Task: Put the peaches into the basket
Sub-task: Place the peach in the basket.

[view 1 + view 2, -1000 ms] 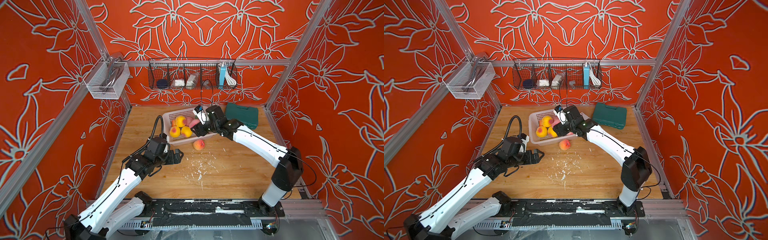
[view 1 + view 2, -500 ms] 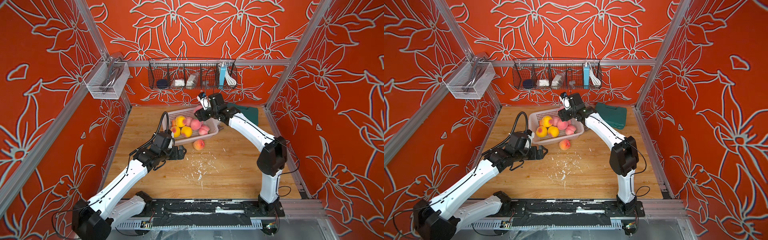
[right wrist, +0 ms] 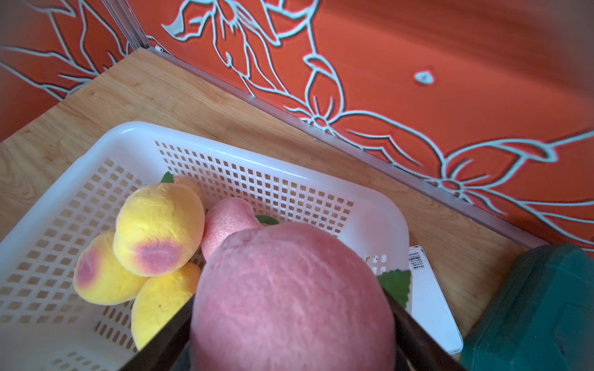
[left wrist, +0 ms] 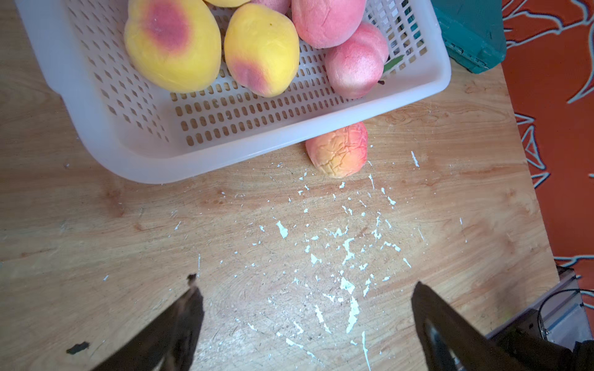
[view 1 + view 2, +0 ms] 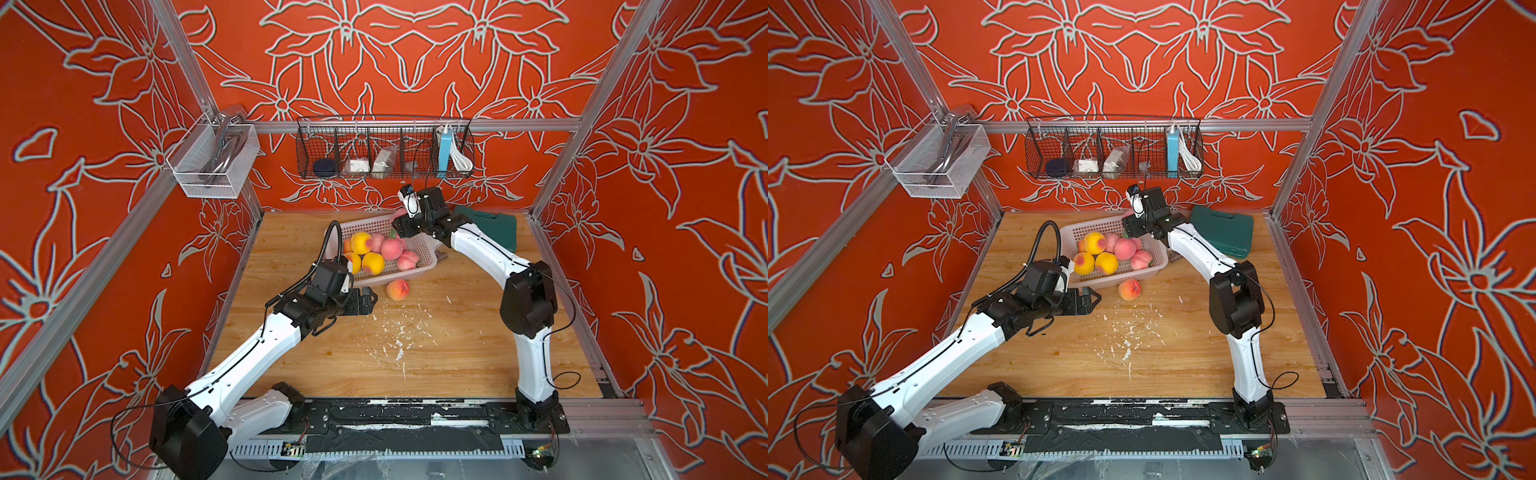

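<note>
i see white flakes [image 5: 400, 344] on the wooden table [image 5: 465, 357], orange flowered walls [image 5: 124, 199] around. basket [image 5: 430, 266] near the far edge, one peach [image 5: 397, 289] just beside it. left gripper [image 4: 305, 289] spread; right gripper [image 3: 289, 297] pinches a pink peach [image 3: 289, 269].

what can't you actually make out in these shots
- Right end effector fingertips: right wrist view, behind the held peach.
- Basket peach count: both top views, fruit piled, left arm covers a corner.
- Loose peach: left wrist view, partly under the basket rim.
- Wire rack contents: top views, too small.
</note>
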`<state>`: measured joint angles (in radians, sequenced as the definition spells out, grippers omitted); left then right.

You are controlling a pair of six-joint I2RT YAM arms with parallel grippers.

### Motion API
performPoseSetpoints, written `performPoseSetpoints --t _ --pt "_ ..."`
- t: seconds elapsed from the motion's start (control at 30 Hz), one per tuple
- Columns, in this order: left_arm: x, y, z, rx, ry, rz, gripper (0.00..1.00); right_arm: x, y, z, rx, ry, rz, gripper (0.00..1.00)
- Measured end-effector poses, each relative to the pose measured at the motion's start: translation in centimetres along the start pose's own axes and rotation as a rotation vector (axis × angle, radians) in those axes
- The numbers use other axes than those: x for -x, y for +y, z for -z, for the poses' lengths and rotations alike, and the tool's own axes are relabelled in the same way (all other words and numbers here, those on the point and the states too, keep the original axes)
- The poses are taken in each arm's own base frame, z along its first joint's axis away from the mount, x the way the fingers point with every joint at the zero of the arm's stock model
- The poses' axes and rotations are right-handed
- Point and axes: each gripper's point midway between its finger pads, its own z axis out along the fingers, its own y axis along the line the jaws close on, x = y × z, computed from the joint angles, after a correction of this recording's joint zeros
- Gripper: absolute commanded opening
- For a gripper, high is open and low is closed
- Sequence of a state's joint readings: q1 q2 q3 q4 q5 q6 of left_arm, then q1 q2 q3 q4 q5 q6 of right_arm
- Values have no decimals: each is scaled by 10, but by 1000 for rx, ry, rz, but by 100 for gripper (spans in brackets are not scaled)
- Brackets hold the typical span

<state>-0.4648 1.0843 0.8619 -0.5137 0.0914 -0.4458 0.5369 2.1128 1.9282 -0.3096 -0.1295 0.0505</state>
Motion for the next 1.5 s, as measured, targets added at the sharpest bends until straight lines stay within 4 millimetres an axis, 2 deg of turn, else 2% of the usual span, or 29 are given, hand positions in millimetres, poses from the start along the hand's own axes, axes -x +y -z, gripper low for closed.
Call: performPoseSetpoints --t 0.13,0.3,0.5,0.73,1.5 --pt "0 0 0 1 0 0 95 9 -2 -10 -6 -21 9 78" --pt "3 -2 2 -1 -7 -2 95 9 -7 -25 -23 -17 13 78" --pt "8 -4 2 -7 -13 -2 95 -3 -12 -41 -38 25 9 78" --pt "6 -3 -2 0 3 -2 95 -15 -17 -50 -52 58 6 78" --pt "6 -6 0 -14 0 -12 94 -30 -33 -58 -92 112 -12 79"
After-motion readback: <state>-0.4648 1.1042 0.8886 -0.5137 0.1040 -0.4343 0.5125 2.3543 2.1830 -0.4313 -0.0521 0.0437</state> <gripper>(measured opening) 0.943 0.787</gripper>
